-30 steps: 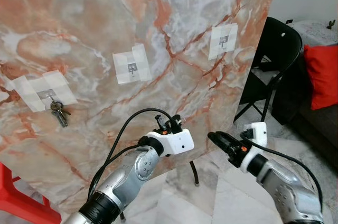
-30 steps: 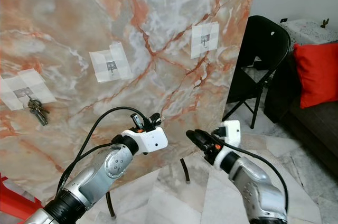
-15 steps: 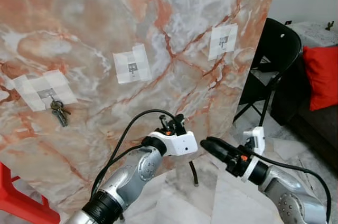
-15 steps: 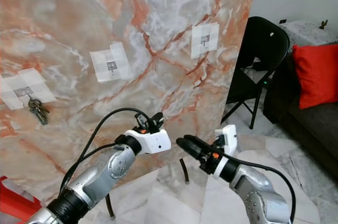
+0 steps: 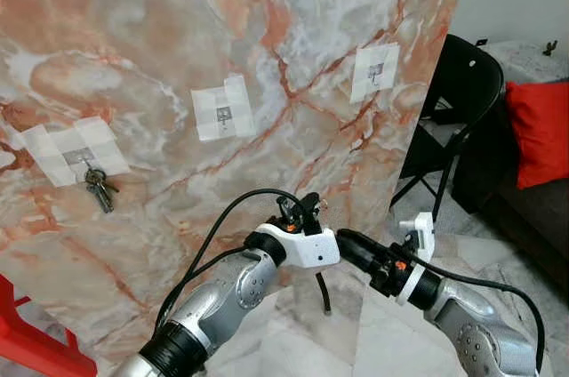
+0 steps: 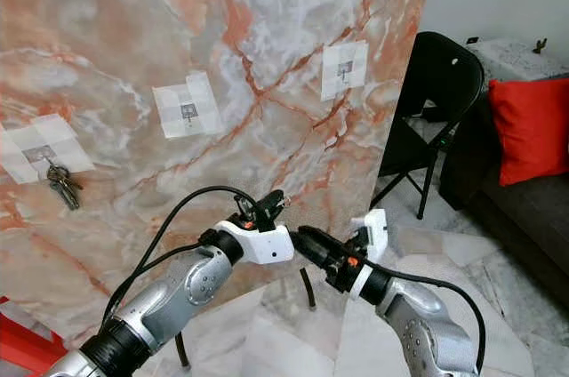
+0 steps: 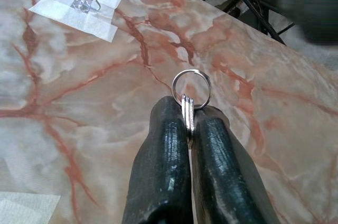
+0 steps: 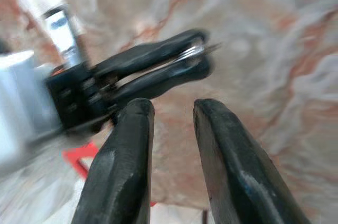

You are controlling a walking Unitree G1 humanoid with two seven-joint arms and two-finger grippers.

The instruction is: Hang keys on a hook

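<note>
Keys (image 7: 188, 112) pinched edge-on between the closed fingers of the left gripper (image 7: 188, 121), their ring (image 7: 191, 89) standing free above the fingertips and facing the marble board (image 5: 267, 57). Left gripper sits low in front of the board, well below the three taped hooks. Right gripper (image 8: 171, 109) just beside it, fingers parted and empty, tips pointing at the left fingers; likely a handover or regrip of the ring. Left hook (image 5: 86, 160) already carries another key bunch (image 5: 100, 188); middle hook (image 5: 223, 116) and right hook (image 5: 376, 70) are bare. Judgement: middle hook is the nearer free target. For a clean step, keep the ring exposed and its plane roughly parallel to the board; if the right gripper takes over, it should close on the key blades, not across the ring opening. Then raise, bring the ring over the hook tip, lower until it seats, release only after. Risk: keys slipping during transfer. Black folding chair (image 5: 458, 101) stands behind the board.
</note>
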